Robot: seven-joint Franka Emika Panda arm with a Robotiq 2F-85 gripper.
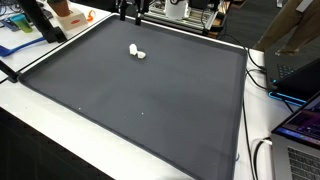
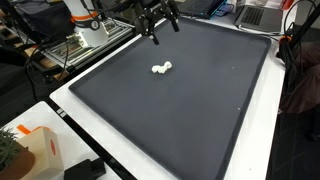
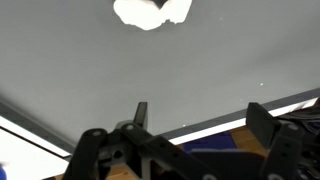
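Fingers [image 3: 141, 114] spread, white lump [image 3: 152, 11] apart beyond them.

exterior view high at one edge of the dark mat [image 1: 150, 110], facing across to the gripper [image 1: 130, 12], exterior view angled down from a corner of the dark mat [image 2: 200, 110], both sharing mat and white lump [image 1: 137, 51], wrist view close, low, facing the white lump [image 3: 150, 12]

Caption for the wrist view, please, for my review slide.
Jaws open above the dark mat, a small white lump lying on it near the frame's top edge.
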